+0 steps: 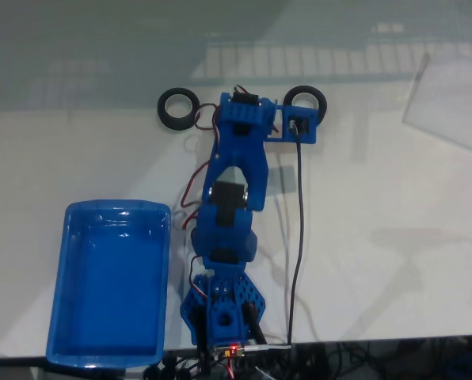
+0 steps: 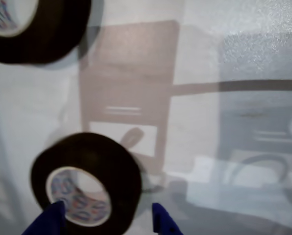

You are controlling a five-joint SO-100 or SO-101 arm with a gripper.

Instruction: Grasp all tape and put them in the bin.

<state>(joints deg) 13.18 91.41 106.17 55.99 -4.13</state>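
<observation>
A clear plastic sheet (image 1: 455, 103) lies on the white table (image 1: 378, 237).

The arm (image 1: 234, 198) is bright blue printed plastic, built of blocky links; black servo bodies sit in the joints, one behind the gripper, another further back; thin red and black wires loop along its left side in the fixed view; a black cable (image 1: 298, 237) runs from the camera mount beside the gripper back to the base; a small red light glows there; in the wrist view two blue fingertips (image 2: 161, 220) show, angular and straight-edged.

Lab bench: glossy white table (image 1: 378, 261).
</observation>
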